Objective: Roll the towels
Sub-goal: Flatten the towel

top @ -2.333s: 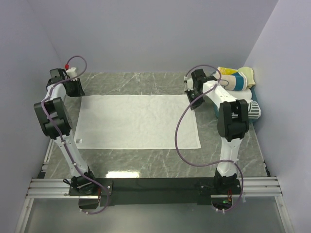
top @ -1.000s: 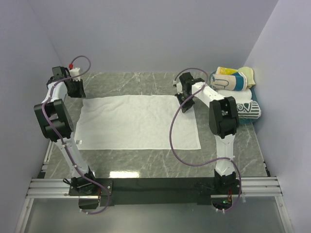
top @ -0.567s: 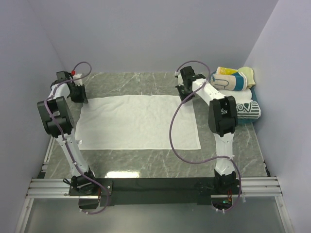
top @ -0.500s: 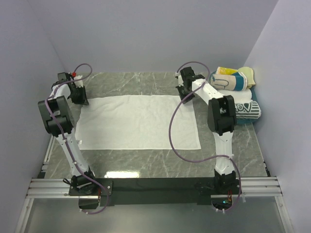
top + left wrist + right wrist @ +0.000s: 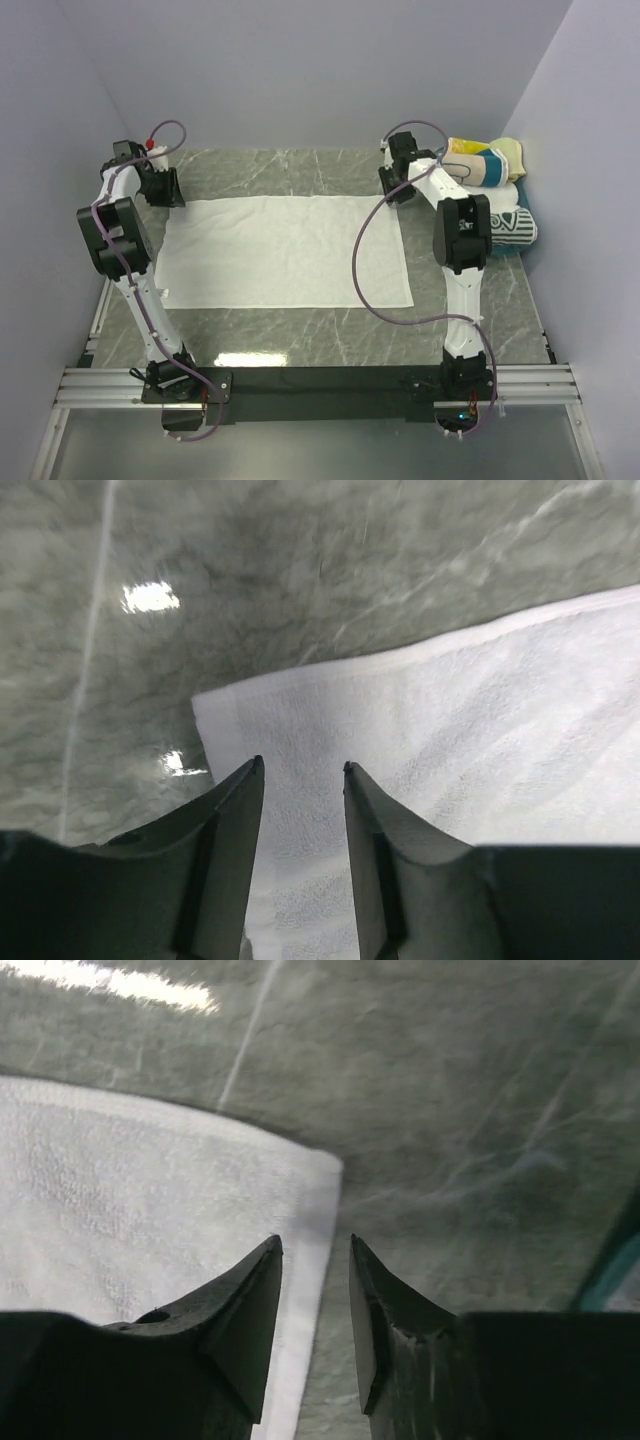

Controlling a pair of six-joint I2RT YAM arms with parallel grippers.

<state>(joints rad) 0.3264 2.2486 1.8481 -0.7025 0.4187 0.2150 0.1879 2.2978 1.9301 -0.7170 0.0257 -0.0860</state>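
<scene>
- The table (image 5: 300, 335) has a grey-green marbled top with pale veins and a glossy glare patch towards its near edge.
- A large white towel (image 5: 280, 250) lies spread flat across the middle, its long side running left to right.
- A pile of rolled towels (image 5: 508, 226) sits at the far right corner, apart from the flat towel.

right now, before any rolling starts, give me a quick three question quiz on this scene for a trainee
1. True or false: the white towel lies flat and unrolled on the table.
2. Which towel corner is the left gripper nearest? A near left, B far left, C far right.
3. Fill in: the rolled towels are stacked at the table's far ____ side.
Key: 1 true; 2 B; 3 right.
</scene>
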